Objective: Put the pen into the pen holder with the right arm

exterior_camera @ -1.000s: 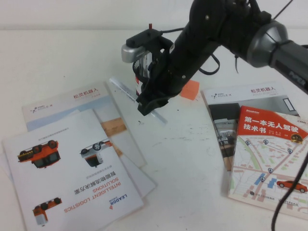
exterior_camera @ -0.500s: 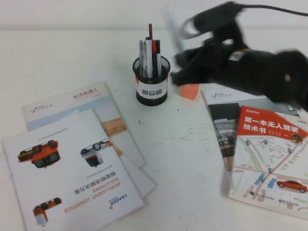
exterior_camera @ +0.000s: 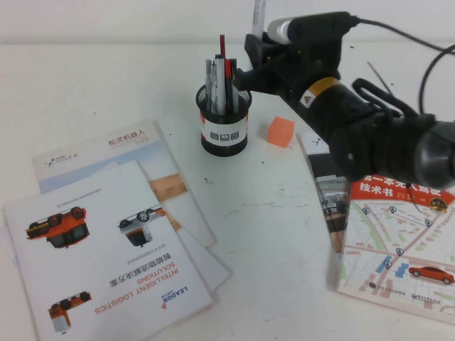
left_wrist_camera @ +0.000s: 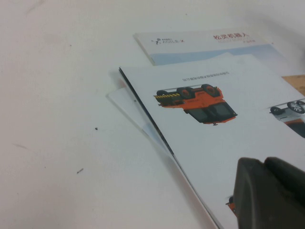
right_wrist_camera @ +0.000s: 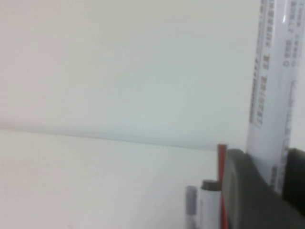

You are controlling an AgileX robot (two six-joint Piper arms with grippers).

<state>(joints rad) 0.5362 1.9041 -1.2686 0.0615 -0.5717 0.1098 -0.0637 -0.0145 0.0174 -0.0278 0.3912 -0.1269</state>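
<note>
Gripping the pen [exterior_camera: 259, 15] upright, the right hand [exterior_camera: 257, 55] is hanging just beside and above the pen holder [exterior_camera: 225, 118], on its right, at the far middle of the counter [exterior_camera: 284, 234]. Its fingers [right_wrist_camera: 248, 191] are closing on the white barrel, which is showing between them in the right wrist view and rising past the high view's top edge; holding it vertical is probably meant to let the lower end drop straight through the mesh cup's mouth. The holder is standing upright, already carrying red-and-black pens [exterior_camera: 224, 67] and grey pens [exterior_camera: 212, 85], so the free gap looks narrow and the tip may catch on them. An orange block [exterior_camera: 281, 131] is lying just right of the holder, clear of the path. Brochures [exterior_camera: 106, 241] are lying fanned at the near left and booklets [exterior_camera: 394, 220] at the right. The left hand [left_wrist_camera: 269, 195] is waiting low over the left brochures, apparently parked; it is closed.
</note>
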